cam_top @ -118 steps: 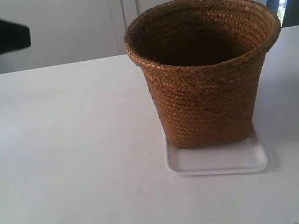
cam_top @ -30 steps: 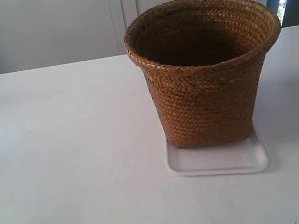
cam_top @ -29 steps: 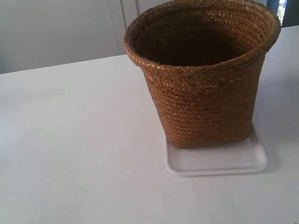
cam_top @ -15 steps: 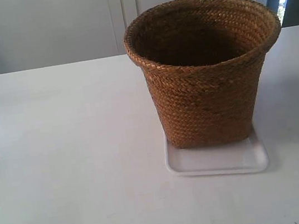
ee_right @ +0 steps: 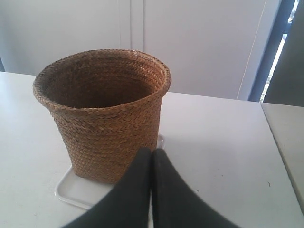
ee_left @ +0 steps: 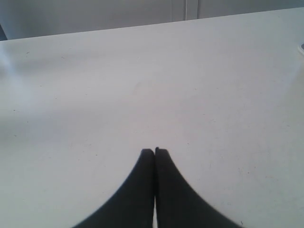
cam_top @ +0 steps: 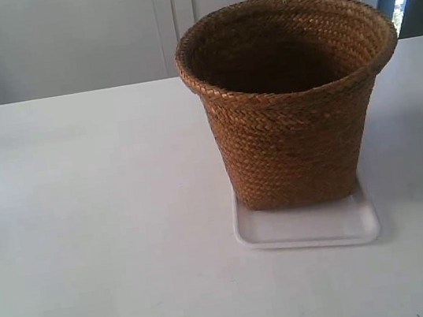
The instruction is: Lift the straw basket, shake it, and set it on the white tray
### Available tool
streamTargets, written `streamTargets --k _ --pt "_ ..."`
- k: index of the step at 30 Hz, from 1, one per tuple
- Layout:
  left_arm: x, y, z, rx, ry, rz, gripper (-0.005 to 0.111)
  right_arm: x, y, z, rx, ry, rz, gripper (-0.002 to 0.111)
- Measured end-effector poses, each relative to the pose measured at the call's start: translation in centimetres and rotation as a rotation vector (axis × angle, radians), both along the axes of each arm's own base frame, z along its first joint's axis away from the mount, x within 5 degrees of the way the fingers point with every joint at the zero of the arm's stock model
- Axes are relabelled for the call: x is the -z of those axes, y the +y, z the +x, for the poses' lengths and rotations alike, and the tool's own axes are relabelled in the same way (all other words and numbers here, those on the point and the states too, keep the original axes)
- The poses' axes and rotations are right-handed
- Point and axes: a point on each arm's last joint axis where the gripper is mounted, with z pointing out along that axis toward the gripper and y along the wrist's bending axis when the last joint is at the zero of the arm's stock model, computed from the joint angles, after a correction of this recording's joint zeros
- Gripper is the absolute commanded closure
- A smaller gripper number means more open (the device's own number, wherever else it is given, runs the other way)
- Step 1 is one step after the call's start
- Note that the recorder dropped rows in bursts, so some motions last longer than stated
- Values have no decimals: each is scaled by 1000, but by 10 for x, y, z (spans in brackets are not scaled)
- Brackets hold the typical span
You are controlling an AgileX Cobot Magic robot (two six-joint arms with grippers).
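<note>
The brown woven straw basket [cam_top: 293,106] stands upright on the white tray [cam_top: 309,227], and nothing holds it. Neither arm shows in the exterior view. In the right wrist view the straw basket [ee_right: 102,114] sits on the white tray [ee_right: 71,190], and my right gripper [ee_right: 152,151] is shut and empty, with its black fingertips [ee_right: 142,164] showing in front of the basket's lower wall. My left gripper [ee_left: 155,151] is shut and empty over the bare white table [ee_left: 142,85], with no basket in that view.
The white table [cam_top: 86,225] stretches wide at the exterior view's left of the basket. A pale wall with a door seam [cam_top: 175,20] runs behind it. The table's edge [ee_right: 275,142] shows beyond the basket in the right wrist view.
A dark arm at the exterior view's upper left 3.9 s ago has left the frame. The basket and tray have not moved.
</note>
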Motion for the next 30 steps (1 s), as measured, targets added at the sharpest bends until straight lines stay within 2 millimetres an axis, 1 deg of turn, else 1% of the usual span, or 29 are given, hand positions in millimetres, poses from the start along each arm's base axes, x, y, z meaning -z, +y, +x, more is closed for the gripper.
streamTargets --k 23,25,27,28,29,30 --pt "0 0 0 0 0 -2 107 0 0 0 0 0 0 108" --pt "0 0 0 0 0 -2 107 3 1 8 -1 2 -1 108" --pt "0 0 0 0 0 -2 107 7 2 26 -5 -85 2 108" --pt "0 0 0 -1 0 -2 107 16 4 42 -10 -173 6 108" --pt "0 0 0 -1 0 -2 107 25 5 50 -13 -217 7 108" --pt "0 0 0 -1 0 -2 107 51 7 66 -18 -259 7 108"
